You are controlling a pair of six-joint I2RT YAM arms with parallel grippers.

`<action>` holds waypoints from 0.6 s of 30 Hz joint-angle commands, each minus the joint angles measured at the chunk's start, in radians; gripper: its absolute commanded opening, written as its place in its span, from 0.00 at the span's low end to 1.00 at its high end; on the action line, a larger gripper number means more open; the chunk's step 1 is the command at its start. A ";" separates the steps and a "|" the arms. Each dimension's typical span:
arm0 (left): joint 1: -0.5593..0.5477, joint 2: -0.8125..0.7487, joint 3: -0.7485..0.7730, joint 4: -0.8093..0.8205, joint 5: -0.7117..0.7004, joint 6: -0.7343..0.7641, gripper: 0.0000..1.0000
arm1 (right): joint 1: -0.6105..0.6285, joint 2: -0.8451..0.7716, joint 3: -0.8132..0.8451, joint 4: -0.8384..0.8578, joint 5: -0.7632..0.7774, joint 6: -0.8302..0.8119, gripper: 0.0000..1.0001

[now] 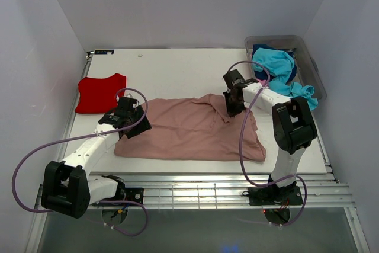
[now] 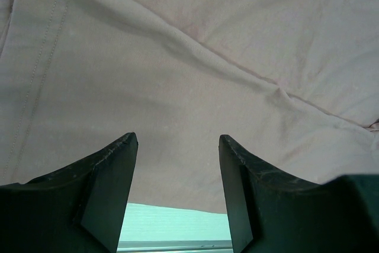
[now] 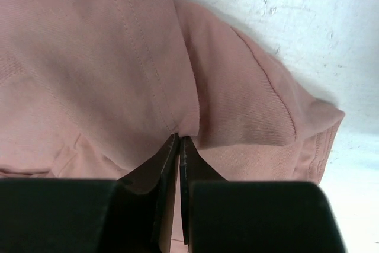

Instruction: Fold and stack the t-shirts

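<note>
- The dusty-pink t-shirt [image 1: 195, 131] lies spread and creased across the centre of the frame, on the white table [image 1: 177, 69].
- The right gripper [image 3: 179, 137], jaws pressed together, pinches a stitched fold at the shirt's upper right.
- The left gripper [image 2: 177, 140] hovers with jaws wide apart over the shirt's lower-left edge.
- A red t-shirt [image 1: 99, 93] lies flat at upper left.
- A turquoise t-shirt [image 1: 278, 69] spills from the bin [image 1: 284, 38] at upper right.

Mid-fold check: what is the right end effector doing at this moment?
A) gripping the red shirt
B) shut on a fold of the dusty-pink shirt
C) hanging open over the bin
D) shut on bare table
B: the right wrist view shows the right end effector closed, with a seam fold of the dusty-pink shirt pinched at its tips.
</note>
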 commanded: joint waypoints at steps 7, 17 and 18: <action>0.007 -0.045 -0.036 -0.006 -0.002 -0.012 0.68 | 0.106 -0.050 0.186 -0.020 -0.016 -0.096 0.08; 0.007 -0.052 -0.029 -0.006 -0.004 -0.005 0.68 | 0.229 0.048 0.137 -0.072 -0.056 -0.114 0.21; 0.007 -0.052 -0.030 -0.006 -0.002 -0.005 0.68 | 0.234 0.042 0.124 -0.066 -0.019 -0.113 0.24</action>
